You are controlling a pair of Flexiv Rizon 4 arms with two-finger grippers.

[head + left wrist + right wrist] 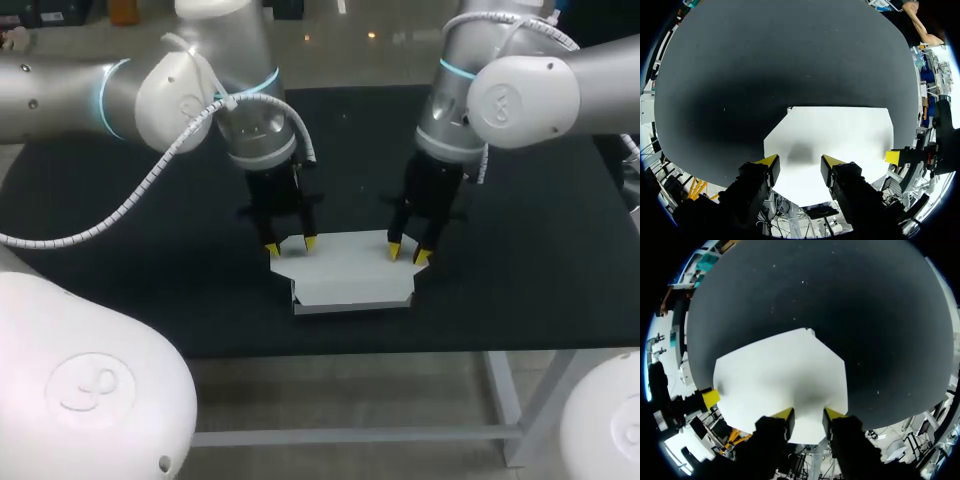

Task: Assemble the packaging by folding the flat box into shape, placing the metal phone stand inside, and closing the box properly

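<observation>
L gripper (291, 246) & R gripper (408, 254), fingers spread on both, tips at back corners of white box (350, 275) on black table (530, 270).

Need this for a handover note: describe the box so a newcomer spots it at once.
On the black table top, look near its front edge, between the left gripper and the right gripper. The box sits there at their yellow tips: low, white cardboard with clipped back corners, the only pale thing on the dark surface.

White box (352, 275), partly folded, on table's front-mid, flaps out.
</observation>
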